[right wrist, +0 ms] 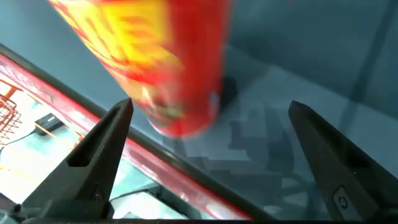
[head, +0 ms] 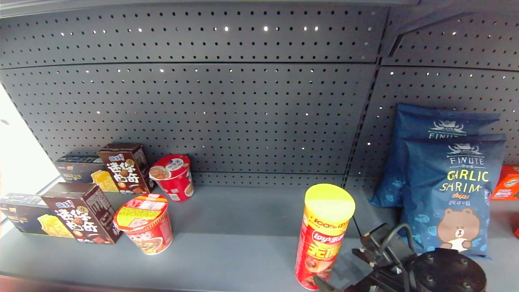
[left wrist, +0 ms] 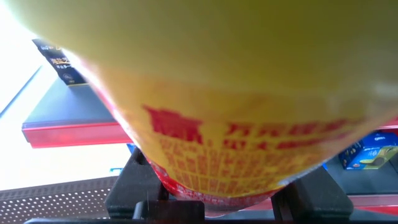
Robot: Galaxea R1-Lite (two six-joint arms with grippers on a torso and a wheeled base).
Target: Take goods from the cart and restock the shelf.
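The chip can stands upright near the front edge of the shelf, the right tool spread wide beside its base and best drawn straight back without clipping it, while the left tool clamps a second can.

The shelf and its perforated back panel look like grey painted metal with a matt finish. The can is glossy printed card with a smooth yellow plastic lid. A second can has the same shiny print. The blue bags are soft-sheen plastic film. The boxes are glossy card. The right gripper is matt black plastic.
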